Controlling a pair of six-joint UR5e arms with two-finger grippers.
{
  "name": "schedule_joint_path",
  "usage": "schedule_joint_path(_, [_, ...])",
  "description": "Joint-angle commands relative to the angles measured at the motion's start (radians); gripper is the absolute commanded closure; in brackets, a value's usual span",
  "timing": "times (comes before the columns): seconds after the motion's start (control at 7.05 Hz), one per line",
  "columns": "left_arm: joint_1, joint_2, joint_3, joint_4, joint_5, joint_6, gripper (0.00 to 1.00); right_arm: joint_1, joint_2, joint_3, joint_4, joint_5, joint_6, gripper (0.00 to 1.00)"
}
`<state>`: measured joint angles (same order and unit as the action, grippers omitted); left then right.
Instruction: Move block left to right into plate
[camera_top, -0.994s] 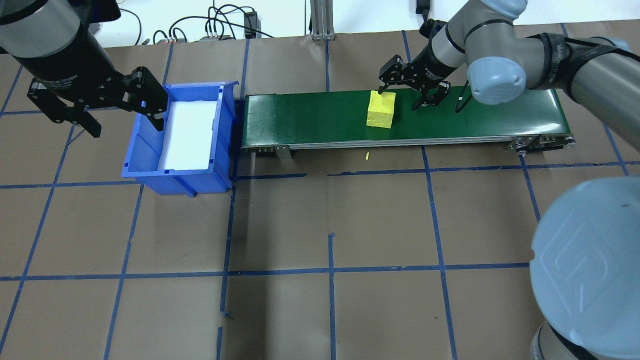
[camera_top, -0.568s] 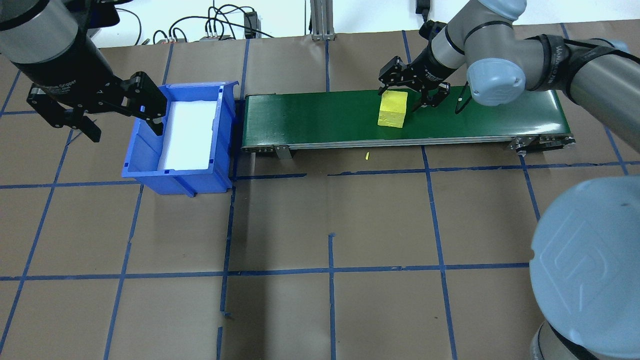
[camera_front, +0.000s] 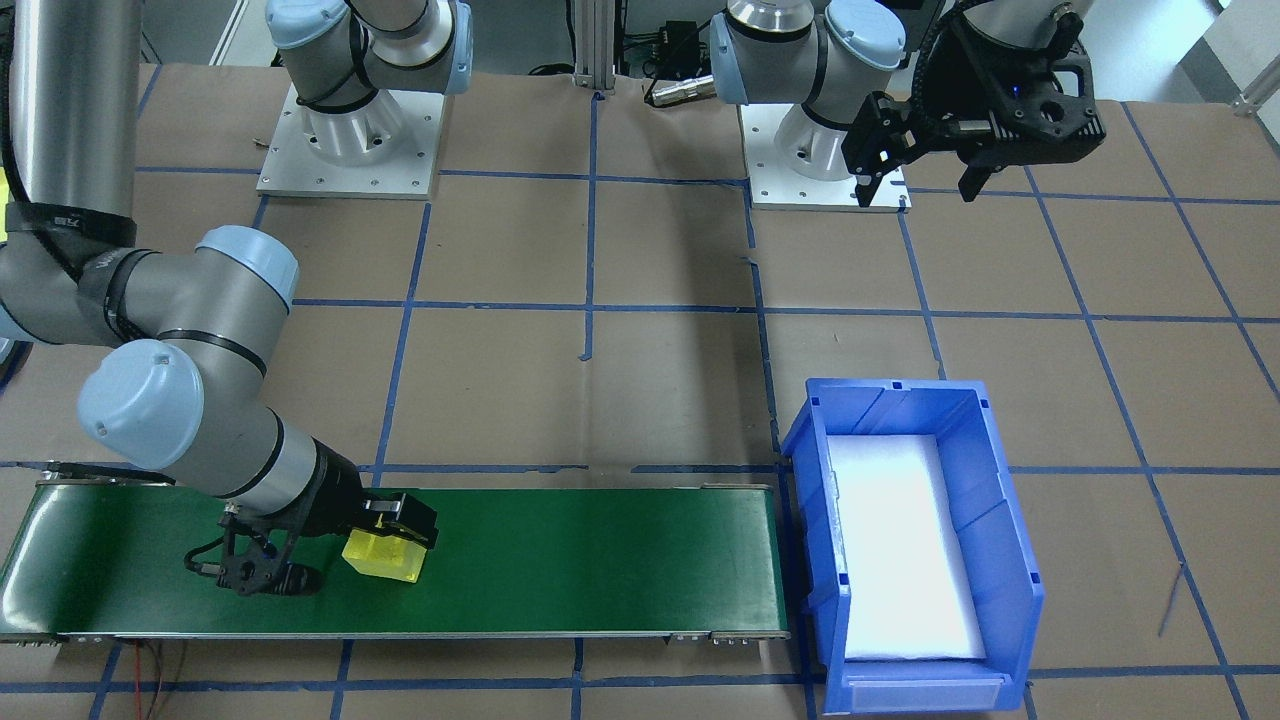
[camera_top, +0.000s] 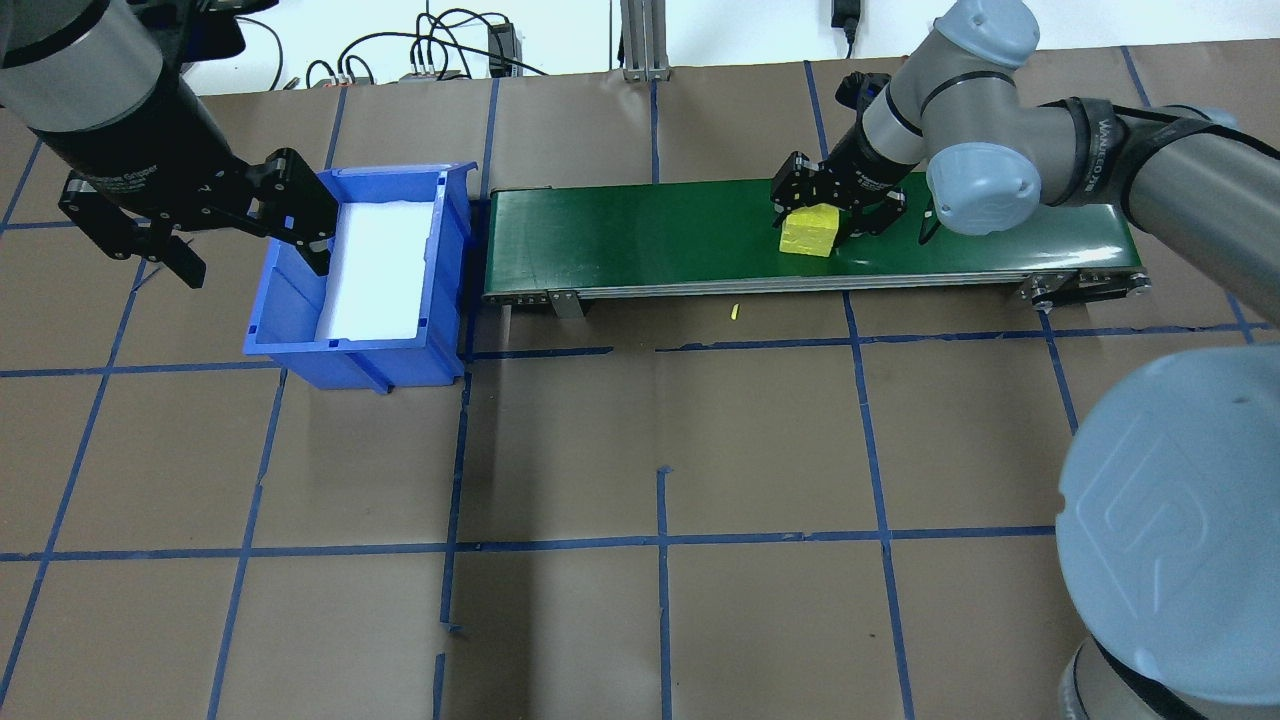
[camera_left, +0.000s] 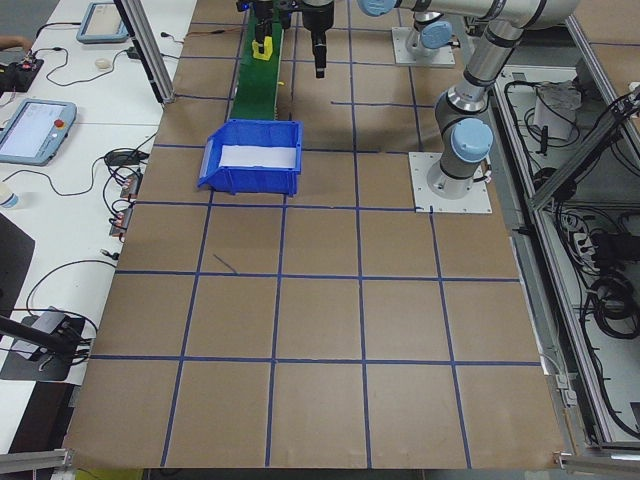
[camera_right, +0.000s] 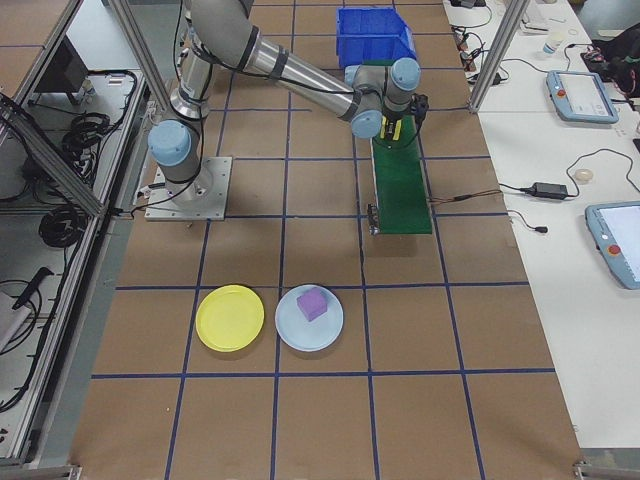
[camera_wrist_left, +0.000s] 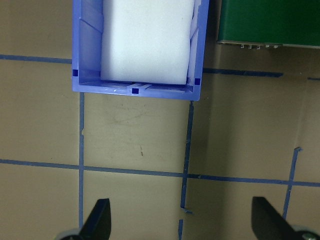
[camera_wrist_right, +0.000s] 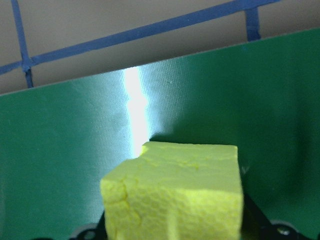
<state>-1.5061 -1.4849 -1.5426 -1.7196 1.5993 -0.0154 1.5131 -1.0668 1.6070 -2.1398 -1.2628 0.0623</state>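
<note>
Now at the grasping step: my right gripper (camera_top: 836, 207) straddles the yellow block (camera_top: 809, 231) on the green conveyor belt (camera_top: 640, 235), fingers set on either side of it; whether they already press its faces I cannot tell. My left gripper (camera_top: 195, 225) hangs spread and empty beside the blue bin (camera_top: 352, 352). Two plates, a pale blue plate (camera_right: 309, 318) bearing a purple block (camera_right: 312, 302) and a yellow plate (camera_right: 230, 318), lie well apart from the belt. Next, I judge, comes a firm squeeze, a lift, then carriage to a plate.
</note>
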Motion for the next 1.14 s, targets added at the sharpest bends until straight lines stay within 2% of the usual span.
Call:
schedule_joint_path(0.0, [0.0,0.0,-0.002,0.0,-0.007,-0.001,0.0,-0.011,-0.047,-0.008,0.012,-0.161,-0.218,0.47])
schedule_joint_path(0.14, [0.0,0.0,-0.002,0.001,-0.007,-0.006,0.0,-0.033,-0.114,0.008,0.053,-0.275,-0.393,0.48])
schedule_joint_path(0.28, [0.0,0.0,-0.002,0.002,-0.007,-0.006,0.0,-0.124,-0.196,0.043,0.158,-0.353,-0.53,0.5])
schedule_joint_path(0.43, [0.0,0.0,-0.002,0.0,-0.007,-0.006,0.0,-0.243,-0.279,0.118,0.211,-0.366,-0.685,0.5])
schedule_joint_path(0.57, [0.0,0.0,-0.002,0.001,-0.009,-0.006,0.0,-0.387,-0.345,0.196,0.207,-0.403,-0.864,0.5])
schedule_joint_path(0.71, [0.0,0.0,-0.001,0.002,-0.007,-0.006,0.0,-0.524,-0.361,0.229,0.207,-0.403,-1.003,0.5])
schedule_joint_path(0.99, [0.0,0.0,-0.002,0.002,-0.009,-0.008,0.0,-0.754,-0.361,0.232,0.201,-0.405,-1.227,0.5])
